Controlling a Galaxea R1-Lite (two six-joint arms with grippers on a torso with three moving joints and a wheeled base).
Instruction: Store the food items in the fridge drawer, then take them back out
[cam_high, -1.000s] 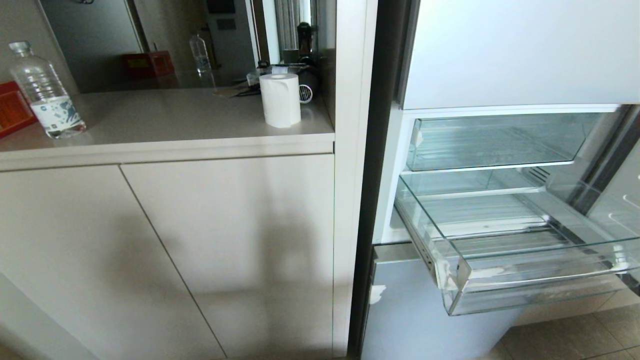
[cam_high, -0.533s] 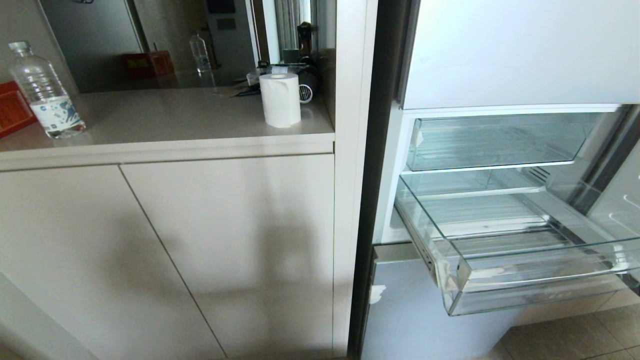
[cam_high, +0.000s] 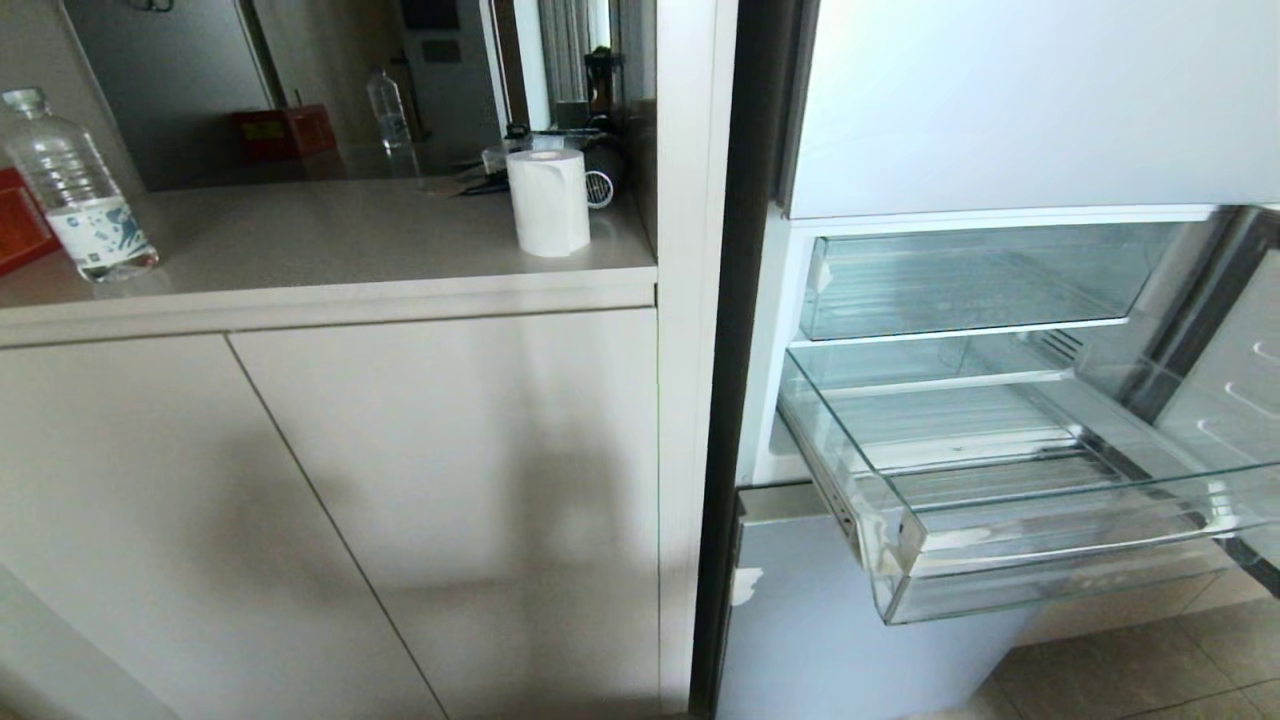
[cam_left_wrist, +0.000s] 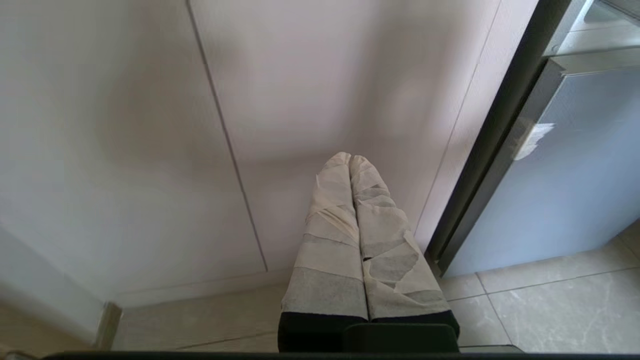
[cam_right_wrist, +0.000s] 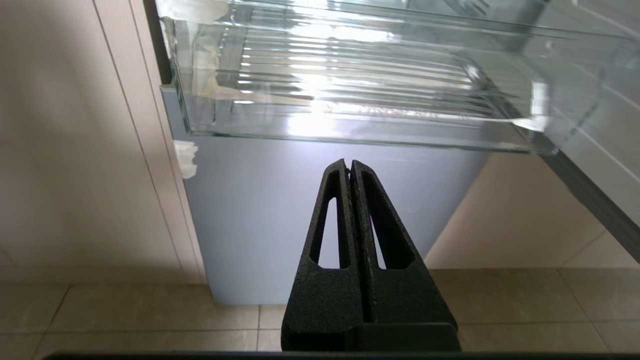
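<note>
The drawer (cam_high: 1000, 480) juts out open with nothing in it; no food shows. On the counter (cam_high: 300, 240) stand a bottle (cam_high: 75, 190) and paper roll (cam_high: 548, 203). Right claw (cam_right_wrist: 349, 167), pressed together, hangs below the drawer; left claw (cam_left_wrist: 350, 160), also pressed together, faces cabinet doors (cam_left_wrist: 150, 125). The whole view has slid slightly leftward.

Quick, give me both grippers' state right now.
Left gripper: closed, holding nothing, low before the cabinet doors.
Right gripper: closed, holding nothing, below the pulled-out fridge drawer.

counter (cam_high: 330, 235): water bottle (cam_high: 75, 190) left | paper roll (cam_high: 548, 202) right | red box (cam_high: 18, 225) at far left edge
</note>
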